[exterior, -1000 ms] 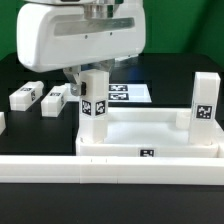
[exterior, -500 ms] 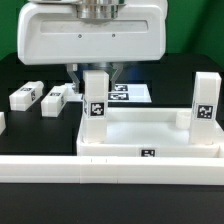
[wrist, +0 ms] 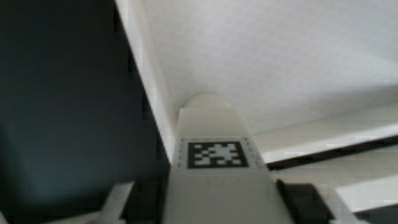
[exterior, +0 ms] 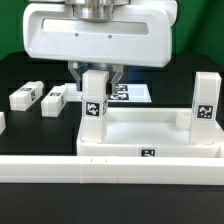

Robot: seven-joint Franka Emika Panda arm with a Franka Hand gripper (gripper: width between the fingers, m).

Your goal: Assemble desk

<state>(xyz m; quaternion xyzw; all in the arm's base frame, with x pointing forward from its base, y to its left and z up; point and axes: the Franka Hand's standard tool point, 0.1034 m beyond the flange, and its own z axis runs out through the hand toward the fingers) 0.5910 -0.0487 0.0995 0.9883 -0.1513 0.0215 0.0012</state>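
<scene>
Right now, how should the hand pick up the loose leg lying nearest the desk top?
Probably from above, closing on the leg across its two long side faces near mid-length. It lies flat on the black table, its square section gives parallel faces, and a gap separates it from the other loose leg.

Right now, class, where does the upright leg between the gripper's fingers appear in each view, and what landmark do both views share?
Exterior view: the leg stands upright left of centre, at the desk top's near corner on the exterior view's left, under the gripper.
Wrist view: the leg runs through the middle of the picture.
Shared landmark: the black-and-white tag on that leg.
</scene>
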